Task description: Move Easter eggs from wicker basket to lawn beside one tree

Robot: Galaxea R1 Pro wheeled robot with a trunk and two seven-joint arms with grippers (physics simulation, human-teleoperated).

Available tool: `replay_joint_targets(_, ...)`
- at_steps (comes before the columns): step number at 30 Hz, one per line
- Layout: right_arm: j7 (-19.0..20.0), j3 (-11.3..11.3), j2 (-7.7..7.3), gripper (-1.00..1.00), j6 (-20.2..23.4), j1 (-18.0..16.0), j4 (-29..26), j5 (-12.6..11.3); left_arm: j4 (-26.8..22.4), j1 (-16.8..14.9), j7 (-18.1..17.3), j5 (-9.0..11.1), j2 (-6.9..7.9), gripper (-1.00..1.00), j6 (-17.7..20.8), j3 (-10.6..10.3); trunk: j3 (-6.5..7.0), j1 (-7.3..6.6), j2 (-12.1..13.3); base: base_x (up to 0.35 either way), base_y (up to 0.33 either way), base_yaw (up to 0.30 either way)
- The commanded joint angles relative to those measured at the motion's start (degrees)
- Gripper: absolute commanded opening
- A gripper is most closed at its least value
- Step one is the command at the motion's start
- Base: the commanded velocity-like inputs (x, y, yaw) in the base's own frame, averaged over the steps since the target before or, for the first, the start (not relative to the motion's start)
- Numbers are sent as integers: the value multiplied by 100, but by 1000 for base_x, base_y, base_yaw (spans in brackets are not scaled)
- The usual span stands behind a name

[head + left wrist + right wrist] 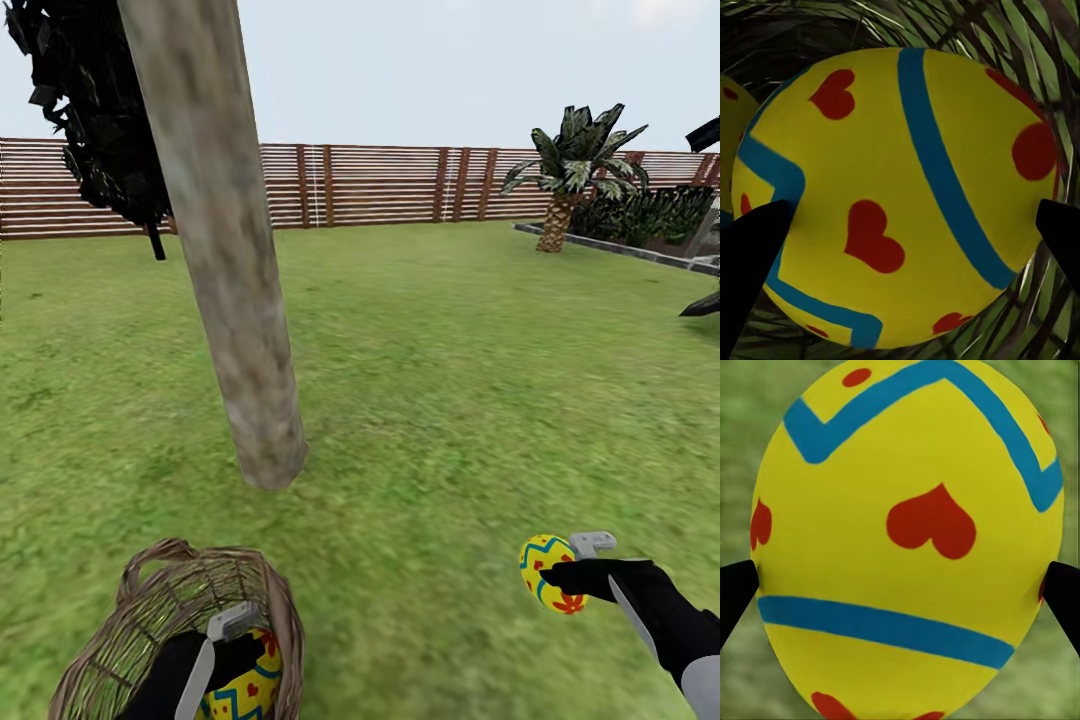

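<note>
1. A yellow egg [907, 540] sits very close to the camera, between the two dark fingertips [735, 592] of the right pincer [900, 589].
2. One fingertip meets each side of the egg, about halfway down its sides.
3. The egg has a blue zigzag band, a straighter blue band and red heart marks.
4. Blurred green lawn [742, 427] shows behind it.
</note>
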Motion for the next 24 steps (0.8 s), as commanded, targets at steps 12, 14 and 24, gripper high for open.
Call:
replay_joint_targets(12, 38, -8, -1, -100, 32, -1, -7, 20, 74, -3, 6, 68, -41, -100, 23, 20, 195, -24, 10, 0, 0, 0)
replay_joint_targets(14, 32, -8, -1, -100, 32, -1, -4, 20, 72, -3, 4, 76, -41, -100, 22, 20, 195, -24, 10, 0, 0, 0)
replay_joint_targets(24, 30, -8, 8, -100, 32, -1, -4, 20, 70, -3, -5, 89, -41, -100, 14, 20, 195, -24, 10, -187, 25, 0)
